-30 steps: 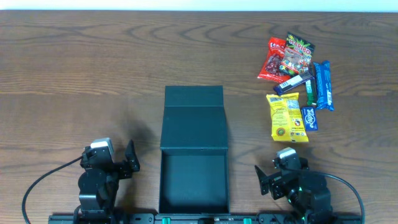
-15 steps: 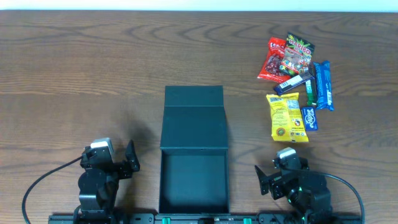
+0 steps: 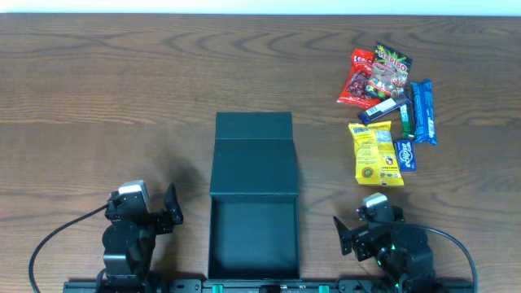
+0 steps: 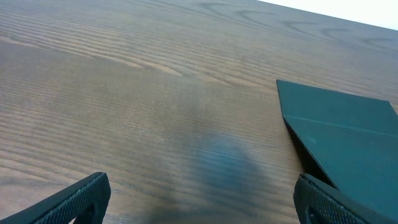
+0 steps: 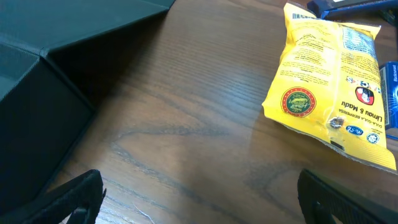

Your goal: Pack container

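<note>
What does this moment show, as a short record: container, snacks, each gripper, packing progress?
container: dark teal container, lid flap lying open on the far side, inside empty
snacks: clustered on the table to the right of the container; yellow packet nearest the robot, red packet and blue bars farther away
left gripper: open, holding nothing, left of the container
right gripper: open, holding nothing, short of the yellow packet
progress: nothing packed yet
</note>
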`<state>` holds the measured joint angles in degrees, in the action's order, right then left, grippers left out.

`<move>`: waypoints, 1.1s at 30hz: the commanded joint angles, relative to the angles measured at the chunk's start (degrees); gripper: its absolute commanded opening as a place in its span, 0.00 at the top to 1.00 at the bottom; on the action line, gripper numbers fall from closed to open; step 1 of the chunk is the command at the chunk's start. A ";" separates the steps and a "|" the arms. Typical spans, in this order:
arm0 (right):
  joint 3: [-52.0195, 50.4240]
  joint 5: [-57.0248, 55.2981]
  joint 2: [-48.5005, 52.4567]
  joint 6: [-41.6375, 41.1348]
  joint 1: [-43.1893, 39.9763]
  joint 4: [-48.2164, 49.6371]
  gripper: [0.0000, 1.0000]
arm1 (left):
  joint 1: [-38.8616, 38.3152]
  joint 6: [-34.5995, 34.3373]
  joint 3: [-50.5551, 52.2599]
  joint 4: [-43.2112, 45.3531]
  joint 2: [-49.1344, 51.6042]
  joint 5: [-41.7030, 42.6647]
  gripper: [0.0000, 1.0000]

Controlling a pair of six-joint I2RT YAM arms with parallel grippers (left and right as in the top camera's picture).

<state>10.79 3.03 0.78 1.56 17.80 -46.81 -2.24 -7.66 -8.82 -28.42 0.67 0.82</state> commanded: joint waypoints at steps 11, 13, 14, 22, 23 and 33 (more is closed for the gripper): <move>-0.39 0.39 -0.46 0.66 -0.48 0.09 0.01 | 0.35 8.15 -2.78 14.99 8.92 13.81 0.05; -0.39 0.39 -0.46 0.68 -0.48 0.07 0.01 | 0.35 9.01 -7.63 15.10 15.65 13.84 0.04; -0.39 0.39 -0.46 0.68 -0.48 0.07 0.01 | 0.33 8.98 -11.21 14.23 20.31 13.88 0.04; -0.39 0.39 -0.46 0.68 -0.48 0.09 0.01 | -7.08 9.44 -38.93 -0.61 50.95 13.57 0.05; -0.39 0.39 -0.46 0.68 -0.48 0.09 0.01 | -8.87 9.44 -41.81 -2.32 53.66 13.57 0.05; -0.39 0.39 -0.46 0.68 -0.48 0.09 0.01 | -20.28 5.18 -52.85 -6.88 67.91 18.47 0.05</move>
<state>10.74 3.07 0.67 1.58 17.80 -46.68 -22.11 -0.12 -60.60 -35.38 66.63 14.85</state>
